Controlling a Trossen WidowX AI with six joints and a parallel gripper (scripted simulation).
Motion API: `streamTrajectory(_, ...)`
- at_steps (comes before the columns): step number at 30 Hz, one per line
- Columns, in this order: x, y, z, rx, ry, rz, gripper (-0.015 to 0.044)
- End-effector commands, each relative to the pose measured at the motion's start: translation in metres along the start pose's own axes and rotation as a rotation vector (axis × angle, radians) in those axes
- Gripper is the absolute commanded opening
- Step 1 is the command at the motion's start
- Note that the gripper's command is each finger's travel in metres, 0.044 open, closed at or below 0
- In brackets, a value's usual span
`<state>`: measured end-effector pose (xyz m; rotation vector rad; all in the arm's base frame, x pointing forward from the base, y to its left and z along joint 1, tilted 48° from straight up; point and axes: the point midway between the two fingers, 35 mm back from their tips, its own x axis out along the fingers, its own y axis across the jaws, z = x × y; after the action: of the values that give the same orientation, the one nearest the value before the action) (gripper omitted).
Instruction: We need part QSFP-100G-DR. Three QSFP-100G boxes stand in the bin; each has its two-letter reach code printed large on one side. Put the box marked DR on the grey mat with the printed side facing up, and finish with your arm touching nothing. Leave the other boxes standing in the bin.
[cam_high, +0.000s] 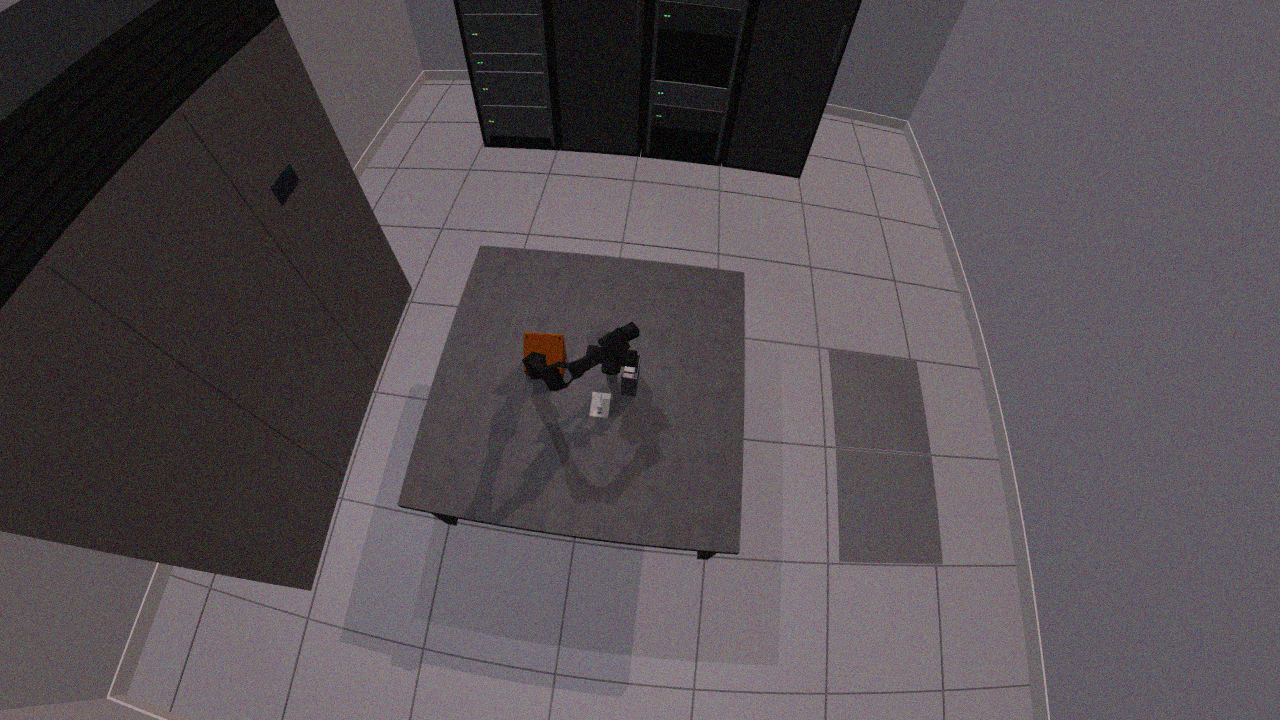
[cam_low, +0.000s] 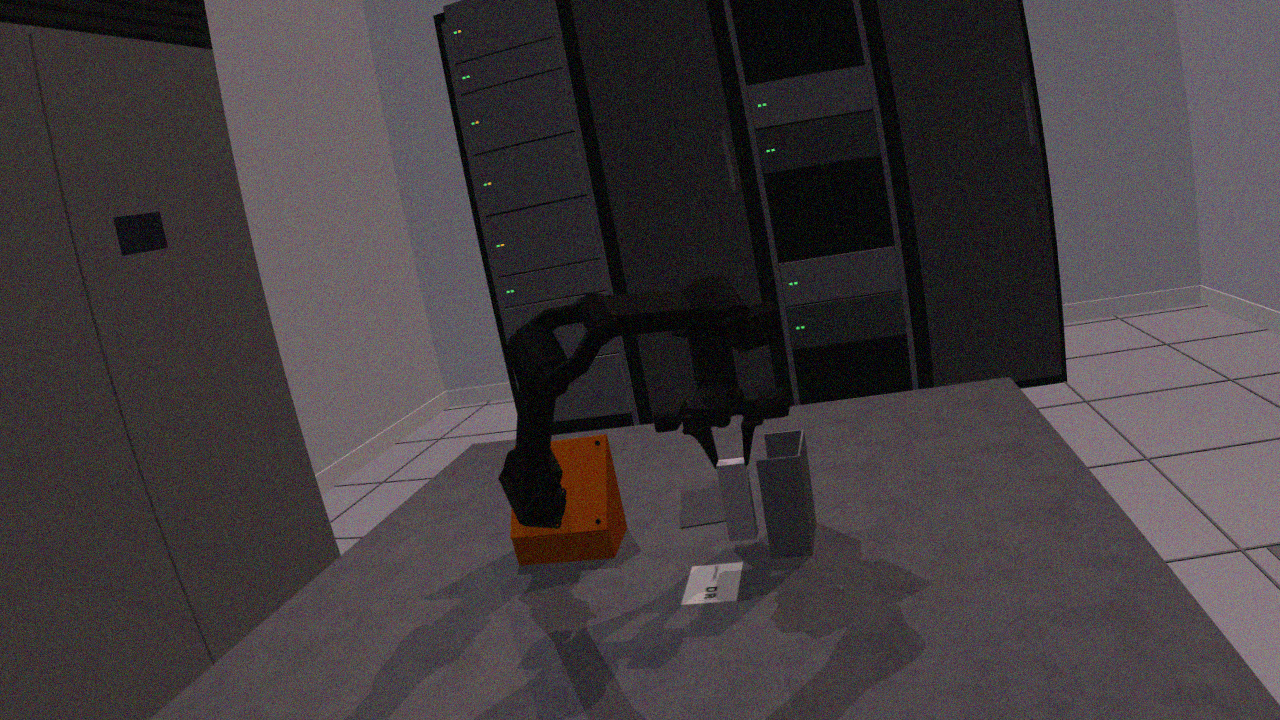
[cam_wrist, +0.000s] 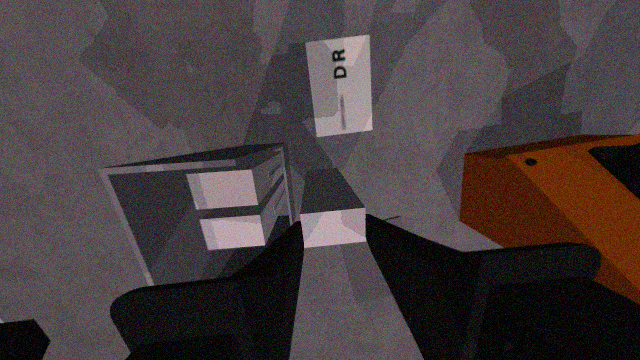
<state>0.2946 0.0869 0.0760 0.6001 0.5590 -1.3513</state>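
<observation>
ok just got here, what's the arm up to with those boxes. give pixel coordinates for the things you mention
The arm's fingers (cam_low: 732, 458) are gripping one upright box (cam_low: 738, 501) (cam_wrist: 333, 225), outside the bin (cam_high: 630, 387) (cam_low: 787, 510) (cam_wrist: 125, 220). Two other boxes (cam_wrist: 230, 210) stand inside the bin. A white card (cam_high: 600, 404) (cam_low: 713, 583) (cam_wrist: 345, 90) marked DR lies on the table. I can't read any code on the held box.

Table (cam_high: 693, 308) (cam_low: 948, 474) (cam_wrist: 45, 95): grey, mottled top, crossed by the arm's shadows.
Orange block (cam_high: 544, 343) (cam_low: 588, 488) (cam_wrist: 505, 205): flat on the table, well apart from the bin.
Bin (cam_high: 629, 387) (cam_low: 789, 510) (cam_wrist: 140, 200): grey, upright, open at the top.
Mat (cam_low: 699, 507): grey, flat between block and bin, partly hidden in the exterior view.
Card (cam_high: 598, 399) (cam_low: 699, 580) (cam_wrist: 358, 95): white, flat, apart from block and bin, "DR" facing up.
</observation>
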Motion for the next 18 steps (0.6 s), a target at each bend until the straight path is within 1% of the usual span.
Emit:
streamTrajectory(1,0.000,-0.006,-0.012,-0.018,0.003,-0.006,0.0156)
streamTrajectory(18,-0.003,-0.027,-0.051,-0.085,0.012,-0.006,0.0156)
